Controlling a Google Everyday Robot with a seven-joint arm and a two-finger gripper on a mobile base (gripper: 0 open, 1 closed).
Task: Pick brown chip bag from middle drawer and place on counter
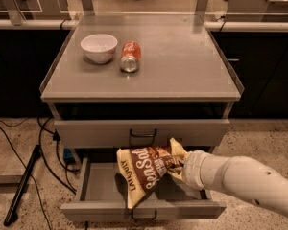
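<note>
The brown chip bag [146,174], dark brown and cream with white "Sea Salt" lettering, hangs tilted above the open middle drawer [93,186], its top corner overlapping the closed drawer front above. My gripper [176,166] reaches in from the right on a white arm and is shut on the bag's right end; the bag largely covers its fingers. The grey counter [177,56] lies above, well clear of the bag.
A white bowl [99,47] and an orange soda can [130,56] lying on its side sit on the counter's left half. A closed drawer [141,133] with a loop handle is above the open one. A black pole [21,186] and cables lie on the floor at left.
</note>
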